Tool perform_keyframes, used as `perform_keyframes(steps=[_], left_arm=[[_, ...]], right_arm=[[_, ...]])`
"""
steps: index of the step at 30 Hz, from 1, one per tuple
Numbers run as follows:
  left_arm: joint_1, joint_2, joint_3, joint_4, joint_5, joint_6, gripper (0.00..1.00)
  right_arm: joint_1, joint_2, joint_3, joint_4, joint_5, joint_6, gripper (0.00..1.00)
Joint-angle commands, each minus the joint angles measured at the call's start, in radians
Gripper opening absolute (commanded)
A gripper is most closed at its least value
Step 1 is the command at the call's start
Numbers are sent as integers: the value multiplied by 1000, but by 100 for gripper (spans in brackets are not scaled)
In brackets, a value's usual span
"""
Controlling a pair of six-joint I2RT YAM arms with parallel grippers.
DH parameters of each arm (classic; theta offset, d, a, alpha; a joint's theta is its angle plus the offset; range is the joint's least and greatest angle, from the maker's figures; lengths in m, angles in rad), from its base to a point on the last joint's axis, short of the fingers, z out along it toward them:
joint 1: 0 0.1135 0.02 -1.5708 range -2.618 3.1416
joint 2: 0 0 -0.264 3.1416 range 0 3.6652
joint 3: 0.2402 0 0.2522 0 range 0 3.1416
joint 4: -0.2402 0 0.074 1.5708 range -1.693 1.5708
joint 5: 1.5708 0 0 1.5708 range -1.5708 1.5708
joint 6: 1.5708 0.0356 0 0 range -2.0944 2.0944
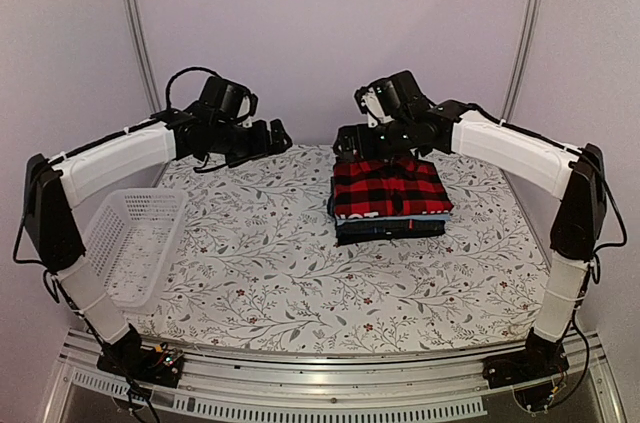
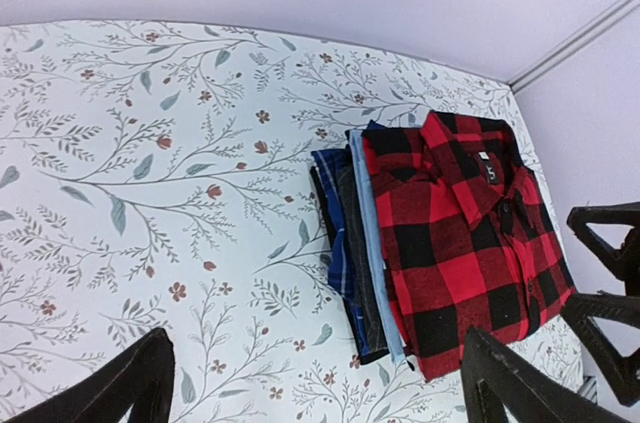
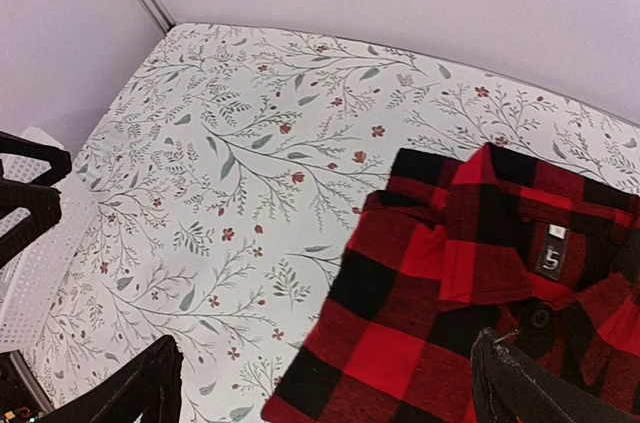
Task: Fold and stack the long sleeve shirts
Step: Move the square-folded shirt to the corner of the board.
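Note:
The long sleeve shirts lie folded in one stack (image 1: 388, 205) right of the table's middle. On top is the red-and-black check shirt (image 1: 385, 186) (image 2: 460, 253) (image 3: 450, 293), collar toward the back. Under it a light blue shirt (image 2: 375, 243) and dark navy ones (image 2: 335, 233) show their edges. My right gripper (image 1: 352, 146) (image 3: 330, 398) hovers open high above the stack's back left corner, holding nothing. My left gripper (image 1: 277, 133) (image 2: 315, 393) hangs open to the left of the stack, apart from it and high over the cloth.
A white mesh basket (image 1: 130, 243) (image 3: 35, 263) stands at the table's left edge under the left arm. The floral tablecloth (image 1: 260, 253) covers the table. Purple walls and metal poles (image 1: 135, 33) close the back. Each wrist view catches the other arm's dark fingers (image 2: 610, 283) at its edge.

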Motion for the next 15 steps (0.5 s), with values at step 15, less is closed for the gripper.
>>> perform_keyframes(steps=[15], left_arm=[[64,-377,-295,0,3,57,100]], right_arm=[[162,522,384,134,-174,172,99]])
